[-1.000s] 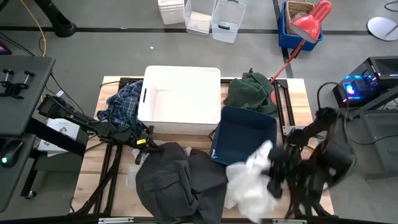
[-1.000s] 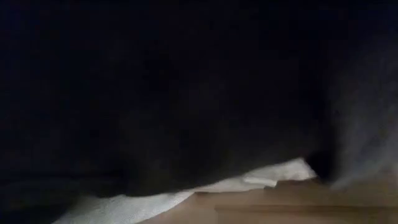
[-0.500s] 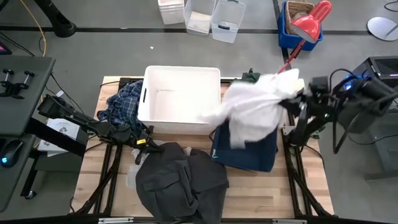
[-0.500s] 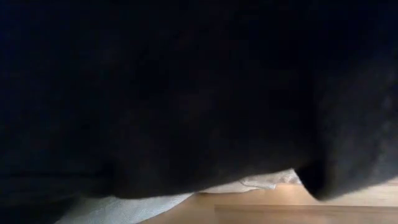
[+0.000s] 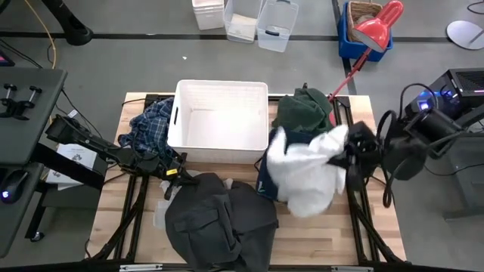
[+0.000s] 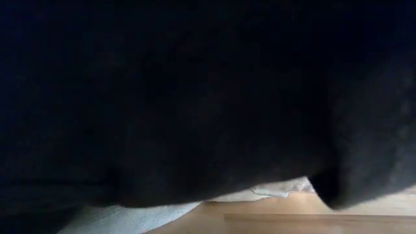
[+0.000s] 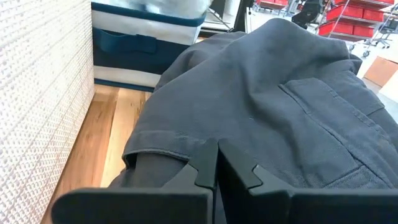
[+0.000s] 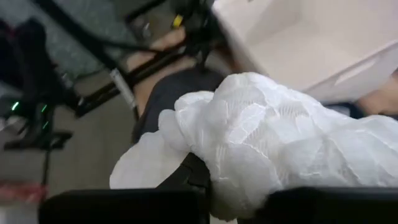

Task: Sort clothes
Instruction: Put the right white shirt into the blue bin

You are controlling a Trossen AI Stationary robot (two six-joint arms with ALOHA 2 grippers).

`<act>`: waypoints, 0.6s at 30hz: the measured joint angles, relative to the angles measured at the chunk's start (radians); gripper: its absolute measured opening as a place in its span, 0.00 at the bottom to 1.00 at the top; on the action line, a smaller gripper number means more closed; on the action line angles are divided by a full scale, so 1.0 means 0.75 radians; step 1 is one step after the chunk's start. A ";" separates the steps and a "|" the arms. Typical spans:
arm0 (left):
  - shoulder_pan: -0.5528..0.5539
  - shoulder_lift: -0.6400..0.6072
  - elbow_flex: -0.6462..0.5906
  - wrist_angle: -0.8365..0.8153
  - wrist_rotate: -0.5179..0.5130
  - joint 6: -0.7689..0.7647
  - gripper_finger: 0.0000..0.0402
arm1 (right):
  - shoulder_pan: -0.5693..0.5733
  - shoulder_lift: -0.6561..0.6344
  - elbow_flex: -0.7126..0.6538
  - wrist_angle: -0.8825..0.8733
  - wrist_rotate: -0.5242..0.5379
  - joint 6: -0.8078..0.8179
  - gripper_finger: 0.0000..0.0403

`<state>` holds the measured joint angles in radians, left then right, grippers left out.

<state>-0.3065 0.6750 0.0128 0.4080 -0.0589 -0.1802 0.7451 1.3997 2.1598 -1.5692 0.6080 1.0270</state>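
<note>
High view: right gripper fingers clamp white garment over navy bin; left gripper fingers closed.

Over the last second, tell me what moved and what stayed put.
The right gripper, shut on the white garment, lifted it off the near table edge, swung it up over the far side, and now holds it draped over the navy bin. The left gripper, grey garment, plaid shirt, green garment and white basket stayed put.

Wooden table: white basket, navy bin, grey garment, plaid shirt.
</note>
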 joint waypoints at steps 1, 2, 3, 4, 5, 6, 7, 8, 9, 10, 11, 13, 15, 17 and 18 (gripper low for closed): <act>0.000 0.000 0.000 0.000 0.000 0.000 0.00 | 0.005 0.001 -0.011 -0.001 -0.030 0.029 0.06; 0.000 0.000 0.000 0.000 0.000 0.000 0.00 | 0.006 -0.001 -0.025 0.000 -0.044 0.064 0.06; 0.000 0.000 0.000 0.000 0.000 0.000 0.00 | 0.006 -0.003 -0.040 -0.001 -0.045 0.098 0.06; 0.000 0.000 0.000 0.000 0.000 0.000 0.00 | 0.006 -0.006 -0.055 0.000 -0.043 0.124 0.06; 0.000 0.000 0.000 0.000 0.000 0.000 0.00 | 0.005 -0.009 -0.075 0.000 -0.033 0.136 0.06; 0.000 0.000 0.000 0.000 0.000 0.000 0.00 | 0.001 -0.009 -0.095 -0.002 -0.014 0.159 0.06; 0.001 0.000 0.000 0.000 0.000 0.000 0.00 | -0.007 -0.011 -0.116 -0.001 0.015 0.173 0.06; 0.001 0.000 0.000 0.000 0.000 0.000 0.00 | -0.020 -0.015 -0.139 -0.001 0.041 0.193 0.06; 0.000 0.000 0.000 0.000 0.000 0.000 0.00 | -0.036 -0.023 -0.164 -0.001 0.066 0.214 0.06; 0.001 0.000 0.000 0.000 0.000 0.000 0.00 | -0.056 -0.035 -0.191 0.000 0.089 0.237 0.06; 0.000 0.000 0.000 0.000 -0.001 0.000 0.00 | -0.079 -0.051 -0.219 -0.001 0.105 0.254 0.06; 0.000 0.000 0.000 0.000 0.000 0.000 0.00 | -0.130 -0.080 -0.286 -0.001 0.107 0.280 0.06; 0.001 0.000 0.000 0.000 0.000 0.000 0.00 | -0.181 -0.105 -0.371 -0.001 0.054 0.302 0.06; 0.000 0.000 0.000 0.000 0.000 0.000 0.00 | -0.220 -0.128 -0.468 -0.001 -0.029 0.311 0.06; 0.000 0.000 0.000 0.000 -0.001 0.000 0.00 | -0.236 -0.141 -0.516 -0.002 -0.072 0.314 0.06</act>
<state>-0.3065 0.6749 0.0128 0.4081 -0.0593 -0.1805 0.5684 1.2943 1.7732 -1.5707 0.5541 1.2627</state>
